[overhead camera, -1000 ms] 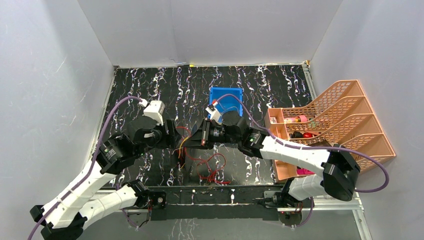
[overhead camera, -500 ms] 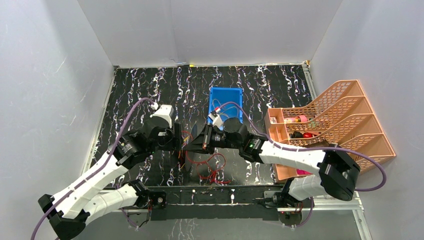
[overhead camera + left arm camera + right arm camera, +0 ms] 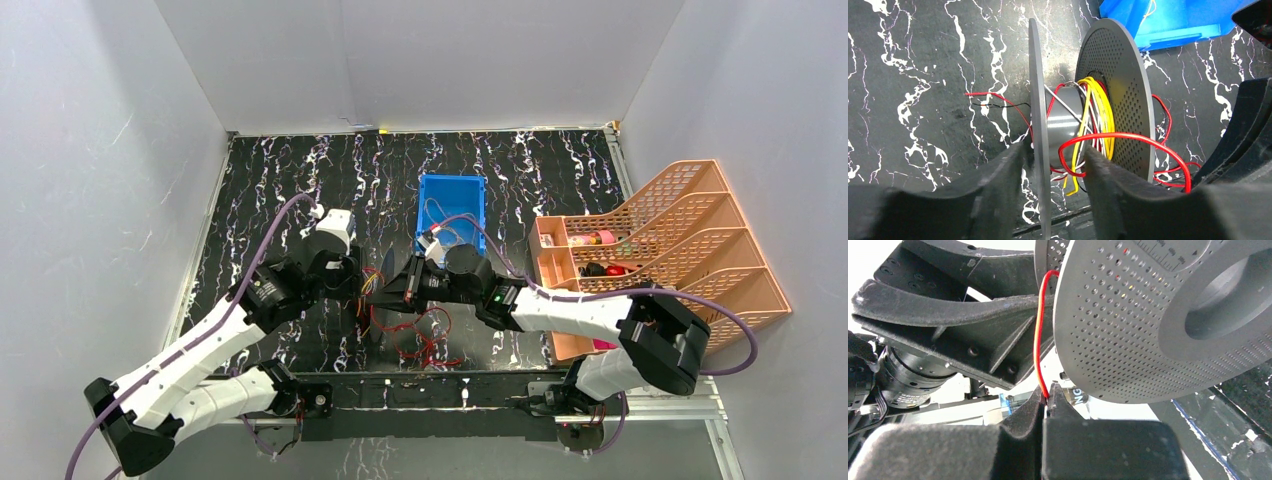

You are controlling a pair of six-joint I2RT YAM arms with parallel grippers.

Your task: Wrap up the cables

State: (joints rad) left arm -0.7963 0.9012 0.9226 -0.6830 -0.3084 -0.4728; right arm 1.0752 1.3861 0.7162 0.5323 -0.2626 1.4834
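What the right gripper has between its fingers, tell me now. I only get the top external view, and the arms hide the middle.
Observer: The right wrist view shows the right gripper shut on the red cable, pinched at its tip.
Operator: Report the left gripper too.
Observer: In the left wrist view the left gripper straddles the thin flange of the grey spool, jaws open, not clamped.
Operator: Give me what is on the hub.
Observer: The yellow cable is wound on the hub beside red and white turns; one red loop stands loose outside the windings.
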